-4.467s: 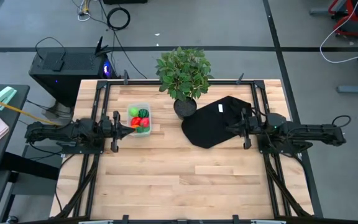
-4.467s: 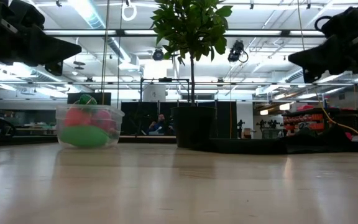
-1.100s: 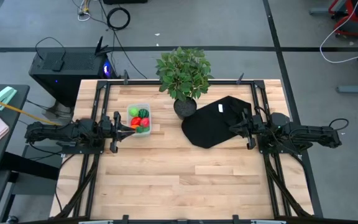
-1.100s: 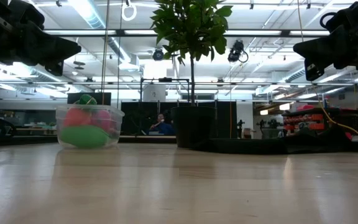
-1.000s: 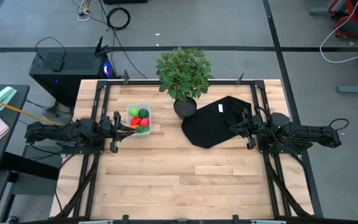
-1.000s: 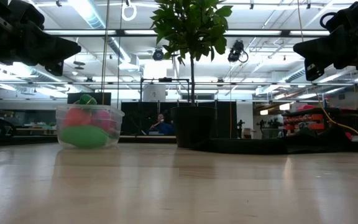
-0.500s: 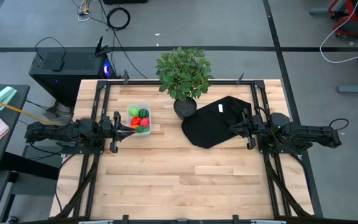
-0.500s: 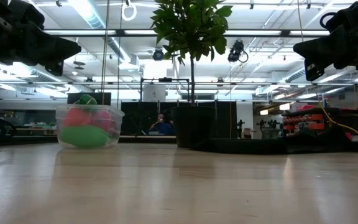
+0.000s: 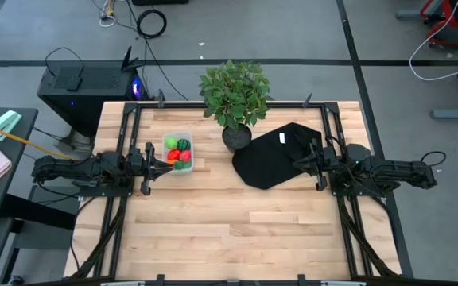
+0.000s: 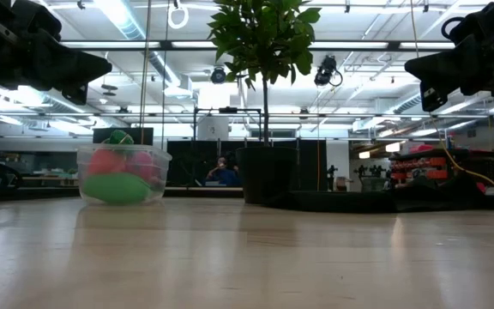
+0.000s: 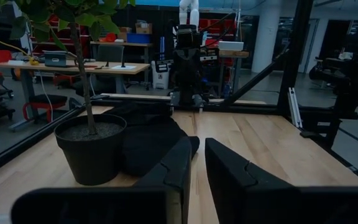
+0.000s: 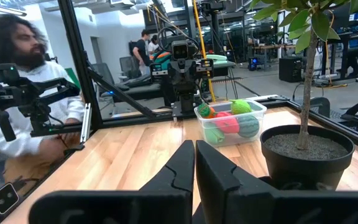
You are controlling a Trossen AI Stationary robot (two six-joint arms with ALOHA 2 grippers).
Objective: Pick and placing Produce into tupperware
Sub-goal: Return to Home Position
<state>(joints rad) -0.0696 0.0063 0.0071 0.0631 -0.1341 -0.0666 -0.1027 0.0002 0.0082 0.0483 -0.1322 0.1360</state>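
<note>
The tupperware [image 9: 168, 137], a clear tub, stands on the table's left far part; the right wrist view shows its rim [image 12: 260, 107] and the low view its top edge [image 10: 123, 149]. The produce [image 9: 179, 152] lies inside it: red, light green and dark green striped pieces, also visible through the wall [image 10: 114, 184] [image 12: 227, 122]. My left gripper [image 9: 164, 164] [image 11: 199, 146] hovers level just left of the tub, open by a narrow gap and holding nothing. My right gripper [image 9: 295, 164] [image 12: 194, 146] hovers shut above the black cloth's right part.
A leafy potted plant [image 9: 235, 99] stands at the far middle, its pot [image 12: 306, 155] between tub and right gripper. A black cloth [image 9: 273, 163] lies right of it. A person [image 12: 17, 93] sits beyond the table's near edge. Bare wood [image 9: 237, 222] fills the near half.
</note>
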